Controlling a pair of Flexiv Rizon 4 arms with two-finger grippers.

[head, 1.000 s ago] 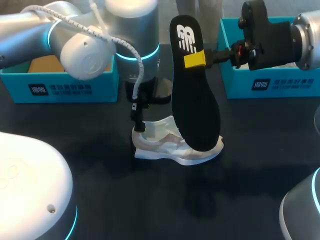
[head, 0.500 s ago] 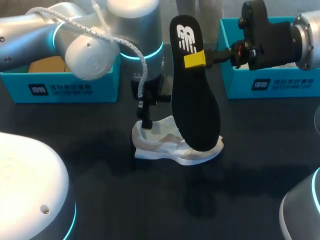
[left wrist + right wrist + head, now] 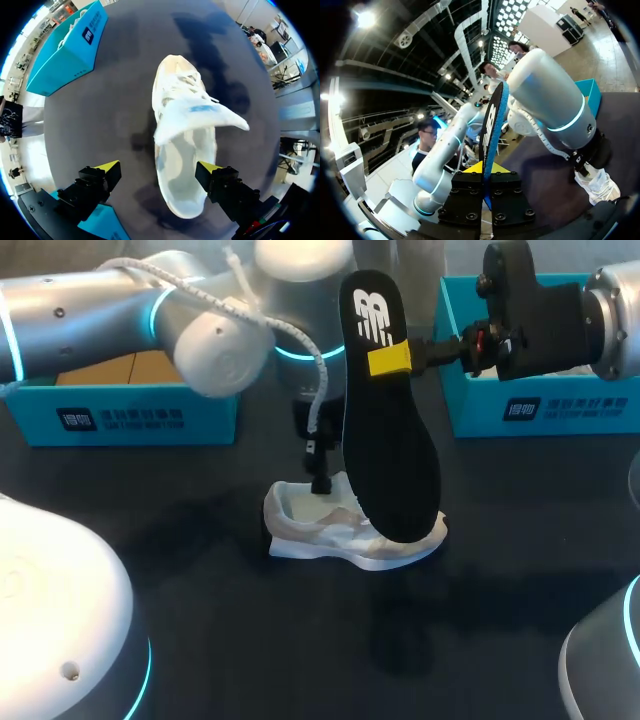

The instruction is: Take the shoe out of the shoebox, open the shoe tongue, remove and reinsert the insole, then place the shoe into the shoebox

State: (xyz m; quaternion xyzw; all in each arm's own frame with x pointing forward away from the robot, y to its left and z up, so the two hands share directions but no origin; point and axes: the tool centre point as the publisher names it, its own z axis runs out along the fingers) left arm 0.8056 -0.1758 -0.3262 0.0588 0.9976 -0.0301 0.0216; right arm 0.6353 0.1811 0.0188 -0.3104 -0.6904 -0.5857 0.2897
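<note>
Got the black insole (image 3: 390, 440) pinched in the right gripper (image 3: 390, 360), held upright over the white sneaker (image 3: 345, 530) to leave its opening free. Hovering the left gripper (image 3: 157, 167) wide open above the heel end, gripping nothing, probably to steady it for reinsertion. Sneaker-wise: down on the dark table (image 3: 200, 620) between the teal shoeboxes (image 3: 120, 415), not boxed yet.

Right claw (image 3: 484, 170) clamps black insole (image 3: 492, 120) edge-on; left arm (image 3: 547, 97) above white shoe (image 3: 598, 184).

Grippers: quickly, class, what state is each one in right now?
Left gripper: open, over the shoe, holding nothing.
Right gripper: shut on the insole.
</note>
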